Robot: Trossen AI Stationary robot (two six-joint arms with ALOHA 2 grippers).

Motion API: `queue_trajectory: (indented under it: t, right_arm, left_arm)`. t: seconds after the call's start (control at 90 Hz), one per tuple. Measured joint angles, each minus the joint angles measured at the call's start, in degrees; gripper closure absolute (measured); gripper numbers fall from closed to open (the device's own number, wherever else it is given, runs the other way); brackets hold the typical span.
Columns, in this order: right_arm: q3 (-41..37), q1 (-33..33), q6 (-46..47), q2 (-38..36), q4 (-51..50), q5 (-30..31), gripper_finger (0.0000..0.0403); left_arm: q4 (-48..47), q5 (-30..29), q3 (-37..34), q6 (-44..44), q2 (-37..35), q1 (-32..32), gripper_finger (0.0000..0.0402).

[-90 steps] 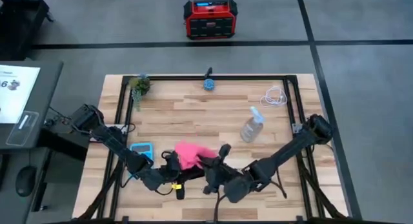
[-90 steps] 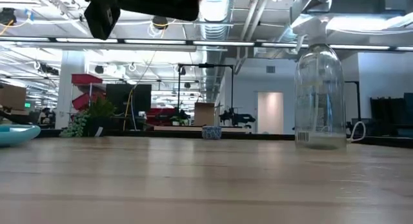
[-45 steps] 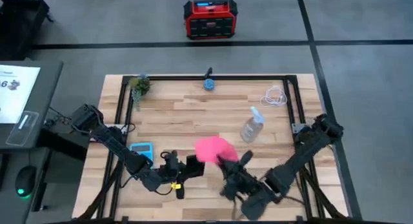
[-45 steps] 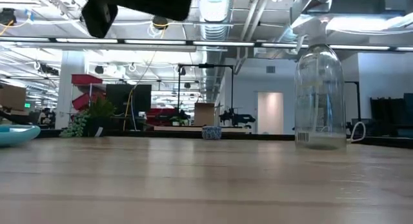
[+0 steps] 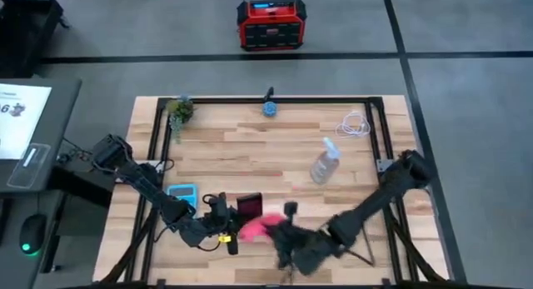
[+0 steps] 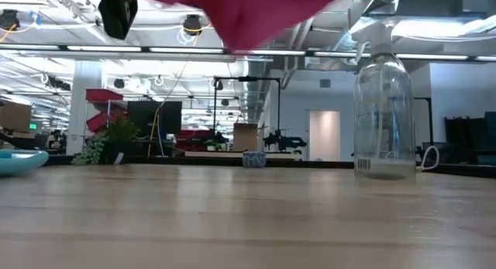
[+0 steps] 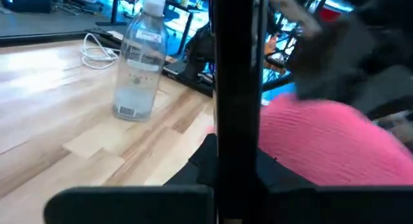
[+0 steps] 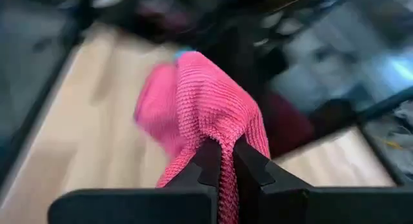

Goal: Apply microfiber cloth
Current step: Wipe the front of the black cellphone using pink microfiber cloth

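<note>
right tool (image 8: 222,161): clamps microfiber cloth (image 8: 193,101) | left tool (image 5: 226,221): grips phone (image 5: 248,206) | labels: unreadable

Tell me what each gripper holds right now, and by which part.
The right gripper pinches the microfiber cloth by a bunched fold, the rest hanging free. The left gripper clamps the black phone by its lower end, edge-on.

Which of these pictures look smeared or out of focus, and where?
Right wrist view: room and table streaked, pink cloth sharp. Left wrist view: cloth and dark shapes smeared, spray bottle fairly clear. Low view: cloth overhead a soft blur. High view: right gripper smeared.
</note>
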Motion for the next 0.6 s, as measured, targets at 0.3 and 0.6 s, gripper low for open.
queue_trajectory:
  t: [0.3, 0.6]
  right_arm:
    - [0.2, -4.0, 0.0, 4.2, 6.0, 0.5, 0.0402]
    - [-0.1, -1.7, 14.5, 3.9, -18.7, 13.0, 0.0402]
  left_arm:
    - [-1.5, -2.1, 1.2, 2.0, 0.2, 0.2, 0.0397]
    - [0.8, -0.8, 1.8, 2.2, 0.1, -0.3, 0.0397]
